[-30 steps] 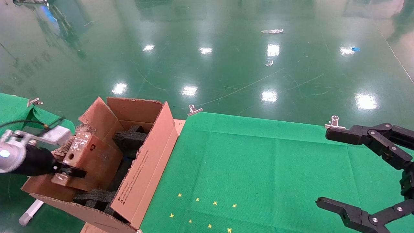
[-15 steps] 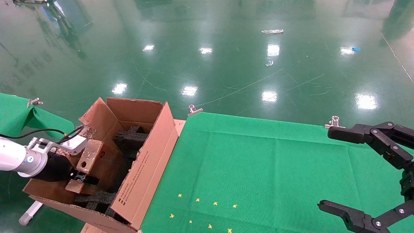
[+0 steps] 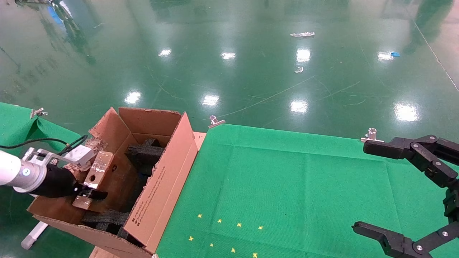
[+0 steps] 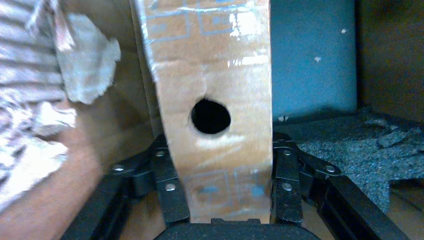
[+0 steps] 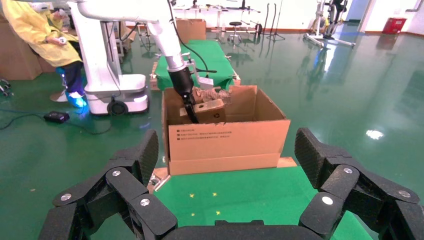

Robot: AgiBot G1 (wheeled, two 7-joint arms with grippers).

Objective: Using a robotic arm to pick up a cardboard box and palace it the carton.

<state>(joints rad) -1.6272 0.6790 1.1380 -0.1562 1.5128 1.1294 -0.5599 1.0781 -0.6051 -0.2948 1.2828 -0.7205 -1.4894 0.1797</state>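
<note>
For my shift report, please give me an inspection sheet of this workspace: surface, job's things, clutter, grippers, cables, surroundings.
Surface: green cloth table, clipped at its far edge, small yellow marks near the front.
Job's things: box on edge inside the carton, over black foam.
Clutter: torn cardboard on the carton's left flap.
Grippers: left gripper opening around the box; right gripper open, idle over the table's right edge.
Cables: black cable on the left wrist.
Surroundings: glossy green floor with scattered scraps.

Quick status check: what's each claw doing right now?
Left claw: opening around the cardboard box, inside the carton.
Right claw: open, holding nothing, over the green table.
</note>
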